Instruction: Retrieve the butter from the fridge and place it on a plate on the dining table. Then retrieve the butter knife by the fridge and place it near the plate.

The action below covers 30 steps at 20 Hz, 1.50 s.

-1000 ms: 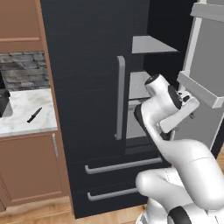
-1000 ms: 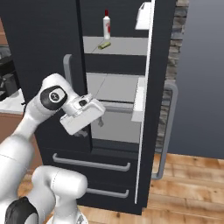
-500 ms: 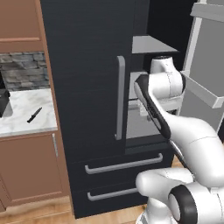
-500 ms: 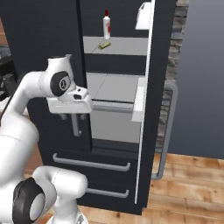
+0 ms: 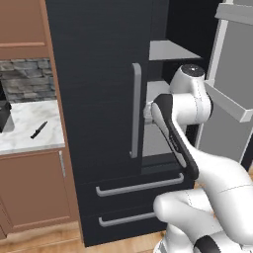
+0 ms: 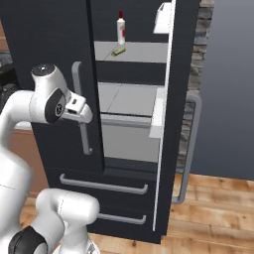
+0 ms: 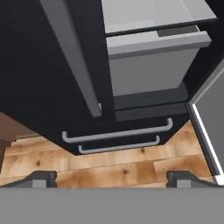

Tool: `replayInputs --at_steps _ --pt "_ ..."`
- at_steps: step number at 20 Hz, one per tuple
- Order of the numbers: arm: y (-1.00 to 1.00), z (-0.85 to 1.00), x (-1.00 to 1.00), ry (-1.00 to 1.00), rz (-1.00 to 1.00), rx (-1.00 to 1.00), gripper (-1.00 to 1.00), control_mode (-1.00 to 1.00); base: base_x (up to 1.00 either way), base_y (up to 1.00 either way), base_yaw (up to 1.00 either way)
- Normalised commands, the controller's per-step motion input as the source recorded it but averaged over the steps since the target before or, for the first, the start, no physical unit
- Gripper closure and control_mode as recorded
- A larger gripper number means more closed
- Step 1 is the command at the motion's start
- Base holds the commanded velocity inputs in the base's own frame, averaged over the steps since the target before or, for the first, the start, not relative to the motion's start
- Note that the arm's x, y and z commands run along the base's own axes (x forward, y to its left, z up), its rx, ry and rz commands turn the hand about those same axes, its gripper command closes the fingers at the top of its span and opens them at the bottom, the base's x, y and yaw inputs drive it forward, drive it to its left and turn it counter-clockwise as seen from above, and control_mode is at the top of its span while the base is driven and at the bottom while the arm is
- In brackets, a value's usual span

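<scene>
Tall black double-door fridge [image 6: 59,59]: right door swung wide open, left door shut, its long grey bar handle [image 5: 135,109] vertical. Grey shelves bare to view inside. On the upper shelf, the small pale yellow-olive butter stick [image 6: 117,51] lies just beside and in front of a white bottle with a red cap [image 6: 120,29]; whether the two touch is hard to judge at this size.

Two-finger gripper [image 7: 112,177] sits in front of the fridge near the shut door's handle, camera pointing down toward the two lower drawers [image 7: 117,135] and the wooden floor [image 7: 122,168]. Jaws spread wide, tips at opposite edges of the hand view, nothing between them.

Slim dark butter knife with black handle [image 5: 38,130] lies on the marble worktop [image 5: 24,118] left of the fridge, well apart from the gripper.
</scene>
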Motion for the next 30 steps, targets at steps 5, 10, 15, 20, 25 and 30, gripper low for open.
replayInputs --at_steps 5,10,15,20,25,30 --pt "0.23 0.41 0.49 -0.13 -0.01 -0.07 -1.00 -1.00 0.00 0.00 0.00" --pt "0.37 0.19 0.19 -0.15 0.00 0.00 -1.00 -1.00 0.00 0.00 0.00" --pt "0.21 0.11 0.17 -0.21 0.00 0.00 -1.00 -1.00 0.00 0.00 0.00" --pt "-0.06 0.01 0.40 -0.06 0.00 0.02 -1.00 -1.00 0.00 0.00 0.00" --pt "-0.03 0.00 0.46 0.03 0.00 0.02 -1.00 -1.00 0.00 0.00 0.00" --pt "0.19 0.00 0.57 0.00 0.00 -0.01 -1.00 -1.00 0.00 0.00 0.00"
